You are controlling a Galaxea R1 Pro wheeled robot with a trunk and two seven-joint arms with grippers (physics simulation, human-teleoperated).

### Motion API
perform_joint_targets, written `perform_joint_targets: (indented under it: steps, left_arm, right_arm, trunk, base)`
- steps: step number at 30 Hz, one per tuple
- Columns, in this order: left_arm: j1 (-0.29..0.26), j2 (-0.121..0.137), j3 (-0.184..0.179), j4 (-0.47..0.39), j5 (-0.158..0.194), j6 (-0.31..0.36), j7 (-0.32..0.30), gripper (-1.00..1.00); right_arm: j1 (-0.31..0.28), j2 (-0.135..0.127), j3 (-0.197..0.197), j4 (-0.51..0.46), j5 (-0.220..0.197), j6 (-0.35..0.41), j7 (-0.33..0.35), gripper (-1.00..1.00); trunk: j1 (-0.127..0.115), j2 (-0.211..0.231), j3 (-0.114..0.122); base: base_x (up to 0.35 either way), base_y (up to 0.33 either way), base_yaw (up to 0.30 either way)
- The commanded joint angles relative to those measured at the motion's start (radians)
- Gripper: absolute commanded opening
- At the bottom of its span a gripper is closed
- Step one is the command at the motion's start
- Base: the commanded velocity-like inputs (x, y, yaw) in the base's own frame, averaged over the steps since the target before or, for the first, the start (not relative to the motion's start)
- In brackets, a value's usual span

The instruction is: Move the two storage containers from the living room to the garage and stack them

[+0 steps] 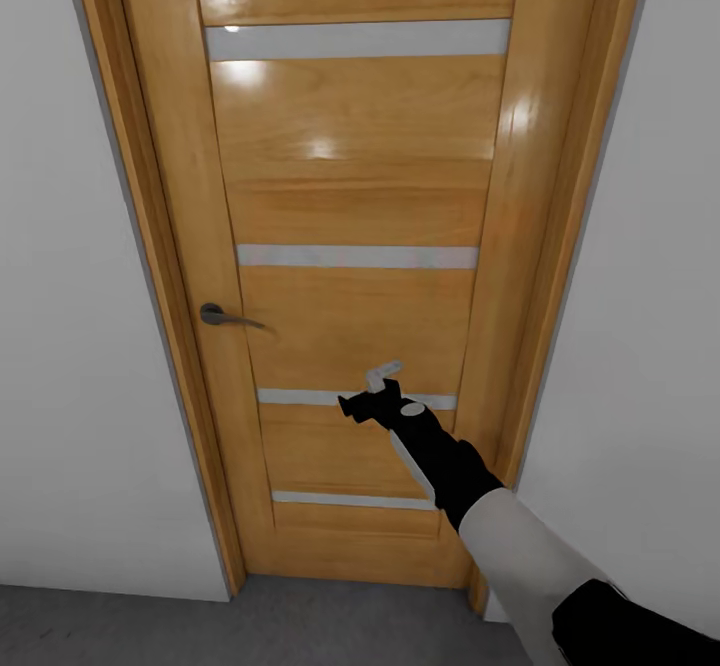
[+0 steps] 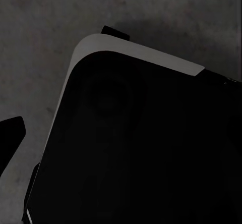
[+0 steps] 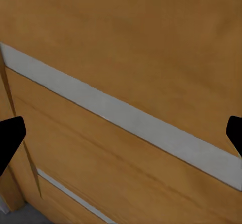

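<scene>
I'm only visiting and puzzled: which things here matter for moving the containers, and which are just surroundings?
Part of the job:
right gripper, open, reaching toward the door
wooden door, shut, apparently in the way

Just surroundings:
door handle
white walls
grey floor

The containers aren't among them.

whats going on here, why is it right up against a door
The robot faces a shut wooden door with pale horizontal stripes and a lever handle. Its right gripper is stretched out close to the door's lower panels, fingers spread wide in the right wrist view, holding nothing. No storage container is in sight.
</scene>
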Motion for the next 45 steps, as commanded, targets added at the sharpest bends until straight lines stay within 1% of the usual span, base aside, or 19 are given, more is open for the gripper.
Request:
perform_joint_targets:
  steps: [1,2,4,8,22,28,33,35,36,38,42,43,45]
  left_arm:
    - [0.0,0.0,0.002,0.0,0.003,-0.002,0.001,1.0]
    - [0.0,0.0,0.002,0.0,0.002,-0.002,0.001,1.0]
    - [0.0,0.0,0.001,0.0,0.001,-0.002,0.001,1.0]
    - [0.0,0.0,0.0,0.0,-0.001,-0.002,0.001,1.0]
    - [0.0,0.0,0.001,0.0,0.001,-0.002,0.001,1.0]
    - [0.0,0.0,0.0,0.0,0.0,-0.002,0.001,1.0]
    - [0.0,0.0,0.0,0.0,0.0,-0.002,0.001,1.0]
    - [0.0,0.0,0.0,0.0,0.0,-0.002,0.001,1.0]
    - [0.0,0.0,0.0,-0.001,0.001,-0.002,0.001,1.0]
    - [0.0,-0.001,0.0,-0.002,0.001,-0.002,0.001,1.0]
    - [0.0,-0.001,0.0,-0.003,0.0,-0.002,0.0,1.0]
    - [0.0,0.0,-0.004,-0.001,-0.007,-0.002,-0.007,1.0]
    - [0.0,0.0,-0.005,-0.001,-0.008,-0.002,-0.008,1.0]
  right_arm:
    - [-0.001,0.0,0.007,-0.001,-0.006,0.004,0.0,1.0]
    - [-0.001,0.0,0.026,0.0,-0.007,0.003,0.0,1.0]
    - [-0.001,0.0,0.048,0.0,-0.007,0.003,0.0,1.0]
    - [-0.001,0.0,0.065,0.001,-0.007,0.001,-0.001,1.0]
    - [-0.001,0.0,0.068,0.001,-0.007,0.001,-0.001,1.0]
    - [-0.001,0.0,0.079,0.001,-0.007,0.001,-0.001,1.0]
    - [-0.001,0.0,0.084,0.003,-0.003,0.001,-0.009,1.0]
    - [-0.001,0.0,0.085,0.02,0.002,0.001,-0.016,1.0]
    - [-0.011,0.0,0.084,0.07,0.004,-0.006,-0.035,1.0]
    - [-0.022,0.0,0.084,0.098,0.006,-0.014,-0.043,1.0]
    - [-0.028,0.0,0.084,0.119,0.009,-0.02,-0.047,1.0]
    - [-0.03,0.0,0.084,0.125,0.01,-0.022,-0.048,1.0]
    - [-0.03,0.0,0.084,0.126,0.011,-0.022,-0.048,1.0]
  trunk:
    - [0.0,0.0,-0.001]
    - [0.0,0.0,-0.001]
    - [0.0,0.0,-0.001]
    - [0.0,0.0,-0.001]
    - [0.0,0.0,-0.001]
    - [0.0,0.0,-0.001]
    - [0.0,0.0,-0.001]
    - [0.0,0.0,-0.001]
    - [0.0,0.0,-0.001]
    - [0.0,0.0,-0.001]
    - [0.0,0.0,-0.001]
    - [0.0,0.0,-0.001]
    - [0.0,0.0,-0.001]
  base:
    - [0.201,0.0,0.0]
    - [0.215,0.0,0.0]
    - [0.224,0.0,0.0]
    - [0.234,0.0,0.0]
    - [0.226,0.003,0.0]
    - [0.221,0.159,0.0]
    - [0.058,0.043,0.0]
    - [0.002,0.002,0.0]
    - [0.0,0.0,0.0]
    - [0.0,0.0,0.0]
    - [0.032,0.0,0.0]
    - [0.286,0.0,0.0]
    - [0.301,0.0,0.0]
